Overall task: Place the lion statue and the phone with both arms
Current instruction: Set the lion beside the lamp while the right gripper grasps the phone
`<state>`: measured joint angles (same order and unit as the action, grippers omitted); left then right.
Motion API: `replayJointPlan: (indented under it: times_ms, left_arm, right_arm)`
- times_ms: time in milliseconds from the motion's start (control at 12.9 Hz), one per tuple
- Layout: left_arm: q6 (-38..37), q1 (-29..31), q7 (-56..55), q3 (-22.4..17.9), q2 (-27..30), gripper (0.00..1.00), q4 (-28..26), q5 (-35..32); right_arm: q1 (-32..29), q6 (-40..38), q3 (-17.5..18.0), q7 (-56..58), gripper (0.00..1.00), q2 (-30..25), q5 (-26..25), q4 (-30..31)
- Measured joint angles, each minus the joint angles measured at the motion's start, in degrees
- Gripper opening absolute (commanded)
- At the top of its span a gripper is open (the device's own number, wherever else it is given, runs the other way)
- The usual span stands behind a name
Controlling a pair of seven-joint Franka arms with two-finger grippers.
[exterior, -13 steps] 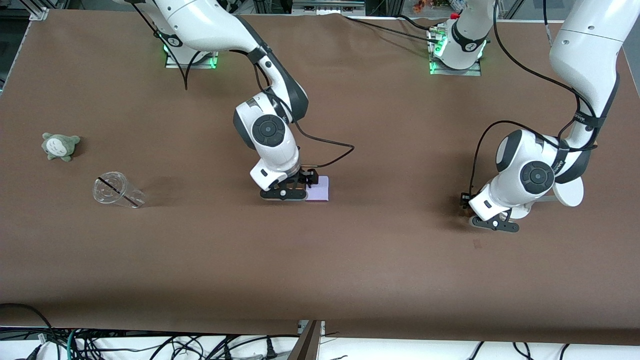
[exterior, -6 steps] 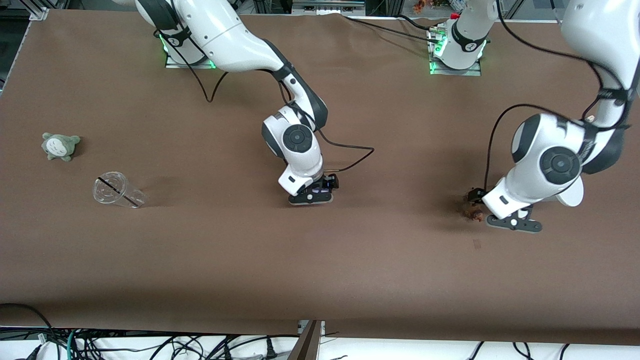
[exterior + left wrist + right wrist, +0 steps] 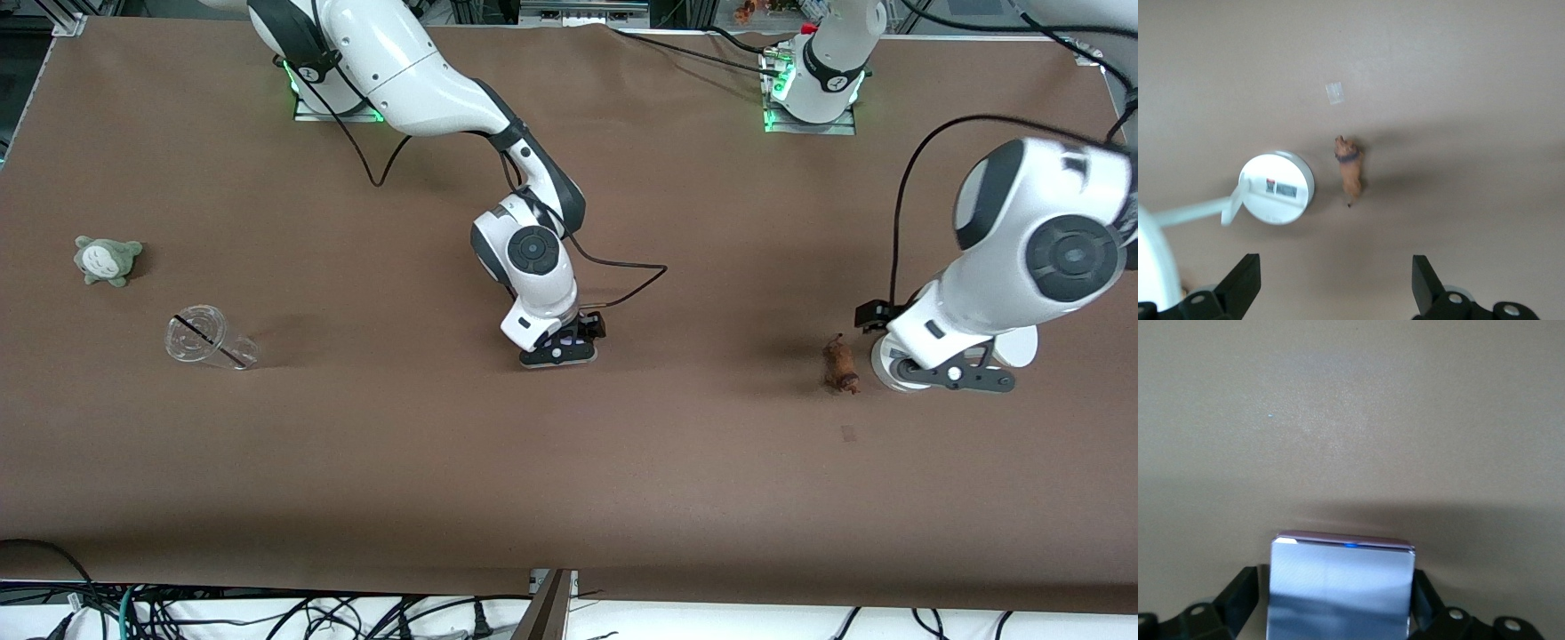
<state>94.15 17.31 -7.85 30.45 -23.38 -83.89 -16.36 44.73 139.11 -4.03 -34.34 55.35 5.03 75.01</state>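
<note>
Brown cloth covers your table (image 3: 356,462) from edge to edge. Near its middle your right gripper (image 3: 558,353) is low at the cloth, and its wrist view shows the pale lilac phone (image 3: 1341,590) between the two open fingers. Toward the left arm's end, the lion statue (image 3: 838,365) lies free on the cloth just beside the white round-based stand (image 3: 1013,345). Your left gripper (image 3: 947,378) hangs over that stand's base with its jaws spread wide and nothing in them. Toward the right arm's end you have a grey-green plush (image 3: 107,260) and, nearer the front camera, a clear plastic cup (image 3: 209,339) on its side.
</note>
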Motion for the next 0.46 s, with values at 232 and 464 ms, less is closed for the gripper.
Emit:
replayJointPlan:
  times_ms: [232,464]
  left_arm:
    - [-6.43,0.04,0.04,0.50,1.58,1.00,6.47,3.22]
    - [-7.88,0.91,-0.02,0.06,4.82,1.00,7.68,6.08]
  right_arm:
    - [0.05,-0.02,-0.06,0.00,0.00,-0.21,0.01,-0.07]
    - [-0.08,-0.18,-0.65,0.35,0.00,-0.25,0.00,-0.39]
